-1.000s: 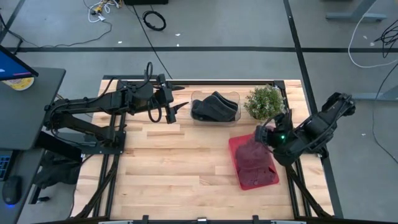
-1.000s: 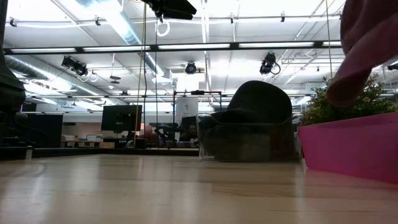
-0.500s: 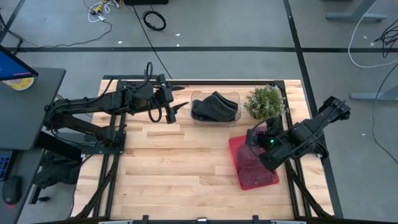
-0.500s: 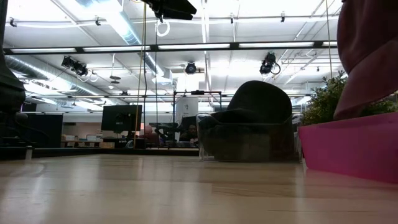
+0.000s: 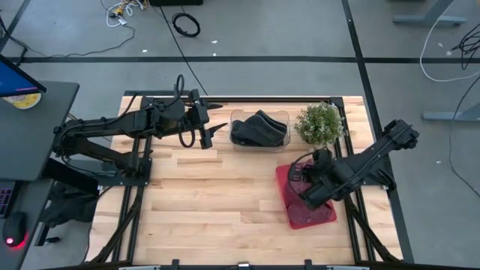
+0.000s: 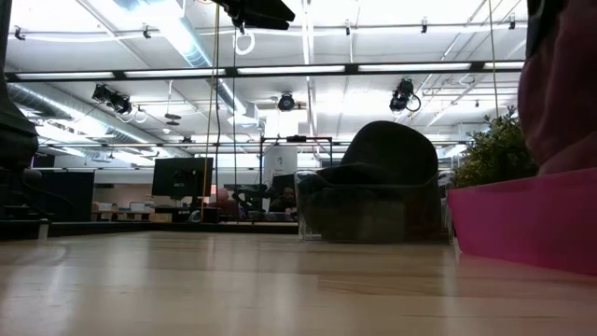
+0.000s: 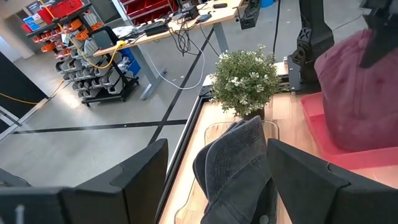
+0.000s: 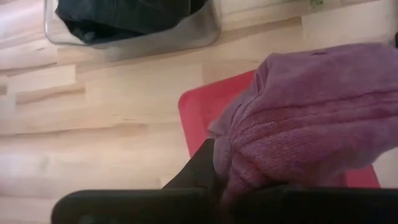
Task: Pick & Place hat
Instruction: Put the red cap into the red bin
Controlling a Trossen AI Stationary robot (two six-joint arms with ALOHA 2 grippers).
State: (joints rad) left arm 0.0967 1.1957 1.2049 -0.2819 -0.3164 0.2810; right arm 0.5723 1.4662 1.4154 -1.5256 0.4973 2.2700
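My right gripper (image 5: pixel 306 174) is clamped on the maroon hat (image 8: pixel 311 124), holding it above the pink tray (image 5: pixel 289 214). My left gripper (image 5: pixel 217 129) waits with fingers apart beside the clear bin (image 5: pixel 281 142).

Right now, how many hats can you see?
2. A dark hat sits in the clear bin beside the plant; the right gripper holds a maroon hat over the pink tray.
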